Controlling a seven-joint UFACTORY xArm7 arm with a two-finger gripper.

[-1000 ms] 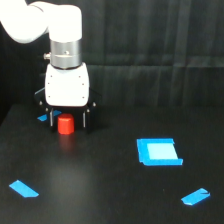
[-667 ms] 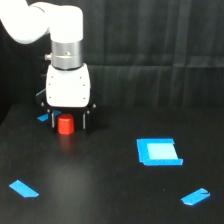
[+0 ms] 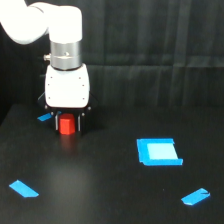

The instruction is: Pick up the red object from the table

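I see the black bench (image 3: 115, 195) under my white arm (image 3: 65, 65). A blue square (image 3: 158, 151) lies well toward the exterior view's right. The fingers (image 3: 67, 123) straddle the red object (image 3: 66, 125); I cannot tell whether they grip it.

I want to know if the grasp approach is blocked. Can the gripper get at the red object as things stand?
Probably yes: the gripper already straddles the red object, a finger on each side. Nothing lies between them; the nearest blue tape strip sits off to the side.
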